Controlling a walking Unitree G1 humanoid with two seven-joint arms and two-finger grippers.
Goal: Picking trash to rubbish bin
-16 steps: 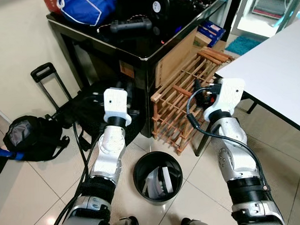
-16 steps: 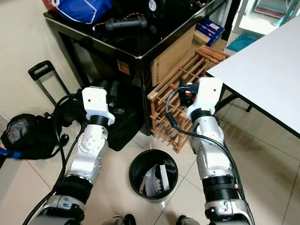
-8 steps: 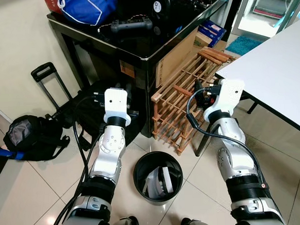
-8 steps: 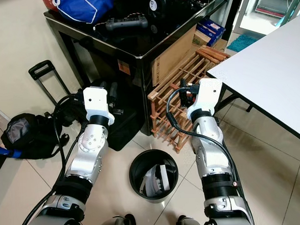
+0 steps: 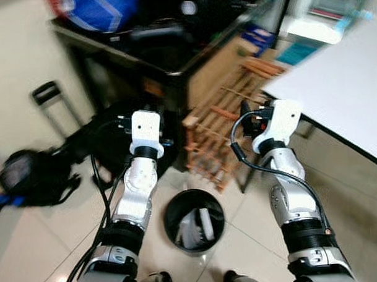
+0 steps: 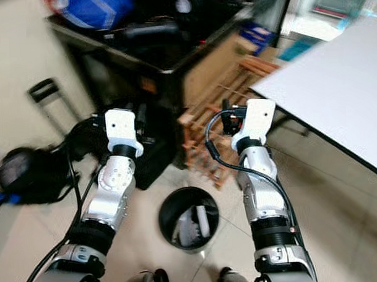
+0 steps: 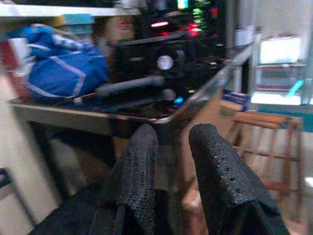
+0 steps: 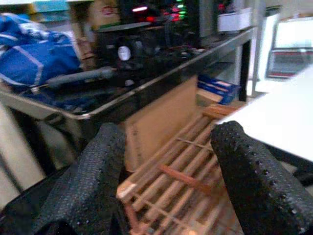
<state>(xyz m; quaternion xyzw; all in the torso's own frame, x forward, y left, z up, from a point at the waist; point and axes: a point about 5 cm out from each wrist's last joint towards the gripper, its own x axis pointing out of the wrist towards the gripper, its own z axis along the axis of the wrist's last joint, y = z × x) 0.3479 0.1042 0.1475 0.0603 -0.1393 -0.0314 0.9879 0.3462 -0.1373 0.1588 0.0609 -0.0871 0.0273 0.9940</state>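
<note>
A round black rubbish bin [image 5: 169, 206] stands on the tiled floor between my two arms, close in front of me. Pieces of white trash [image 5: 197, 224] lie inside it. My left gripper [image 7: 171, 142] is raised above and to the left of the bin, facing the black table; its fingers [image 7: 139, 161] stand a little apart with nothing between them. My right gripper [image 8: 170, 131] is held up to the right of the bin, in front of the wooden rack. It is open wide and holds nothing.
A black glass-topped table [image 5: 167, 61] carries a blue bag [image 5: 91, 11] and electronics. Against it leans a wooden rack [image 5: 219, 134]. A white table [image 5: 341, 86] stands at the right. Black bags [image 5: 28, 174] and a trolley handle [image 5: 47, 93] are on the left.
The whole picture has shifted a little and turned blurry, so the camera moved. Both arms keep nearly the same raised pose, and the bin's contents look the same.
</note>
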